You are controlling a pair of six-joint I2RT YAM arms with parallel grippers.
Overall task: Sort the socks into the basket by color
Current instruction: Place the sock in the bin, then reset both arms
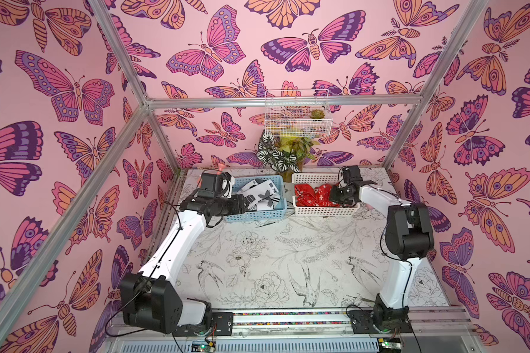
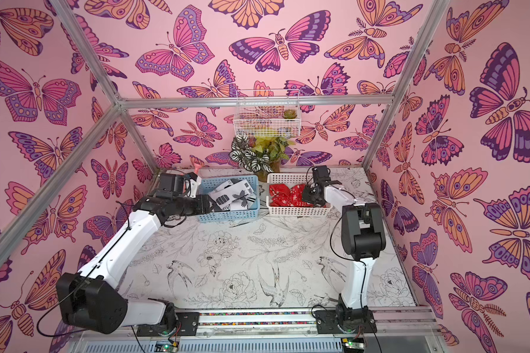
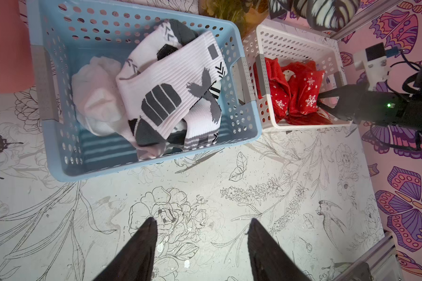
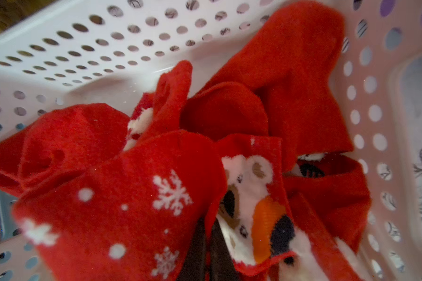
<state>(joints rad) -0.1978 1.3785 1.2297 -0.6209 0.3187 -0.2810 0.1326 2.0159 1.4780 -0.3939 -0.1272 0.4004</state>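
Red socks: We see the red socks (image 1: 312,194) heaped in the white basket (image 1: 325,211), at the back of the table (image 1: 273,259).
White socks: The white socks (image 3: 168,97), with grey and black marks, lie piled in the blue basket (image 1: 257,215) just beside it.
Right pincer: The right gripper (image 4: 208,233) is down inside the white basket. Its jaws are squeezed together, and we think a fold of the snowflake sock (image 4: 132,206) is pinched between them.
Left pincer: The left gripper (image 3: 202,220) has its jaws spread apart and holds nothing. It hangs over the bare table in front of the blue basket.
How the socks feel: We think they are soft, light and floppy. They bend any way and cannot break. The red ones look fuzzy, so they may cling to the jaws or to each other.
Where to grab: We would pinch a bump or an edge that sticks up, like a cuff. A flat part gives the jaws nothing to bite.
What could go wrong: When the jaws let go, the fuzzy sock may hang on. Lifting one sock may also drag a neighbour up with it.
How far along: We see no sock lying loose on the table, so we think the sorting is almost done.
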